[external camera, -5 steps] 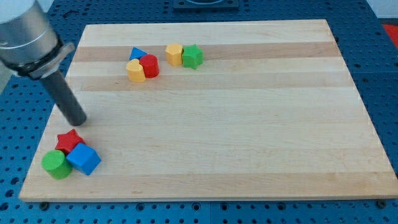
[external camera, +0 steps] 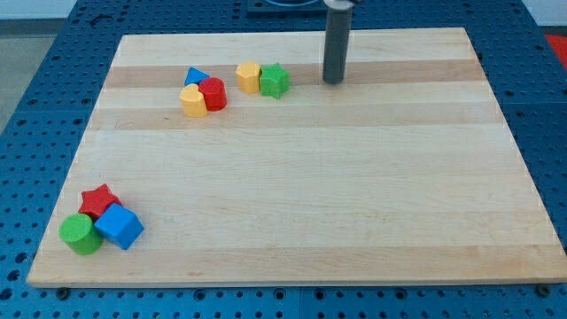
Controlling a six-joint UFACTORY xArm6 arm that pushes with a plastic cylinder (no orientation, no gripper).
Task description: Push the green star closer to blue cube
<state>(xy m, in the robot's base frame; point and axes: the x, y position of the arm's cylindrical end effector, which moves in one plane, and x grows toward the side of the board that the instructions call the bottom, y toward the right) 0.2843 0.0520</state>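
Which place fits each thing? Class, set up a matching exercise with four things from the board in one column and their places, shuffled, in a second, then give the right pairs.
Things:
1. green star
2. blue cube
3. my tip
4. red star

Places:
A. just above the blue cube
B. touching the yellow block's right side
C. near the board's bottom left corner
D. right of the green star, apart from it

Pairs: 1-B, 2-C, 3-D, 4-A
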